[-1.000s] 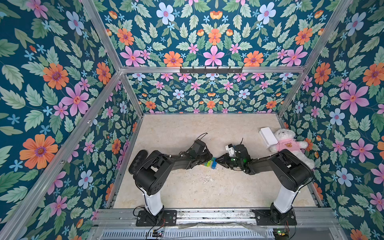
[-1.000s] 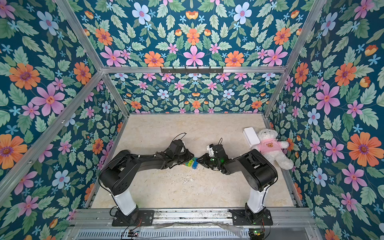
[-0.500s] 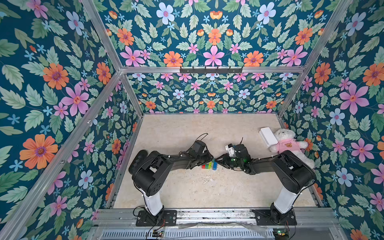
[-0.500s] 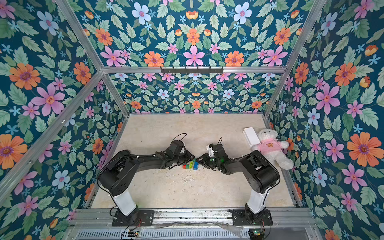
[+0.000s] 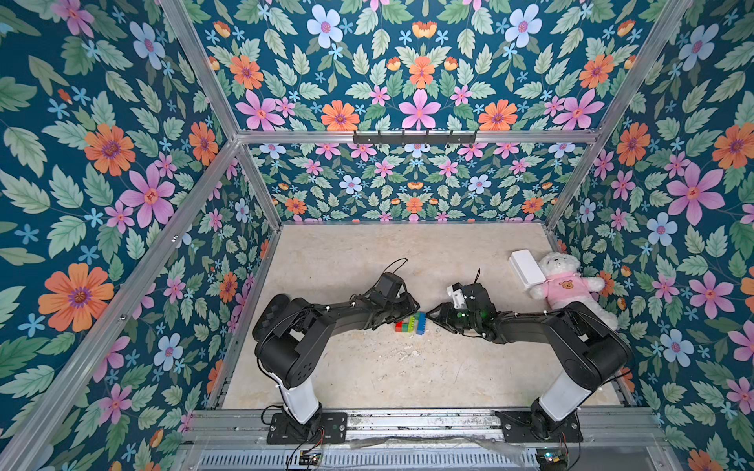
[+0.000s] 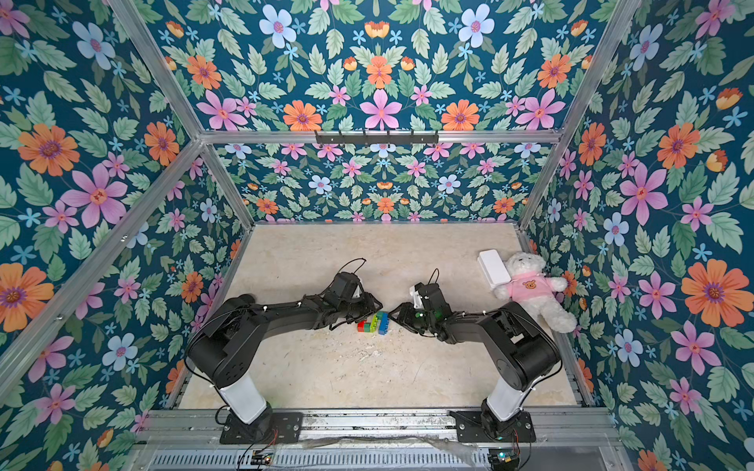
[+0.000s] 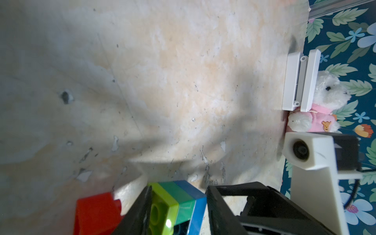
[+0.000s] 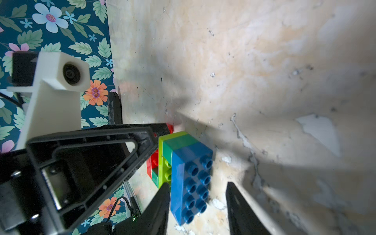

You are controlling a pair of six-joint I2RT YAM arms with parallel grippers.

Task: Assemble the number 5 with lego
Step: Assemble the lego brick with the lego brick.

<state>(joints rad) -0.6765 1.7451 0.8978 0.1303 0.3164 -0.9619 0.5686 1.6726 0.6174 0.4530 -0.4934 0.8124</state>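
The lego lies on its side on the table as one joined block. Its layers run red, dark-green, lime, dark-green, blue, shaping the number 5. My left gripper is open, its fingers straddling the lime-to-blue layers with a thin gap on the blue side. My right gripper is open too. One finger is close beside the blue brick and the other stands well clear of it. Both arms reach low from opposite sides.
A white teddy in a pink shirt lies at the right wall, with a white box against it. Floral walls close in the table on three sides. A metal rail runs along the front.
Both grippers have opened and drawn slightly apart. The joined bricks, pinched between them a second ago, now rest on the table with the red end showing.
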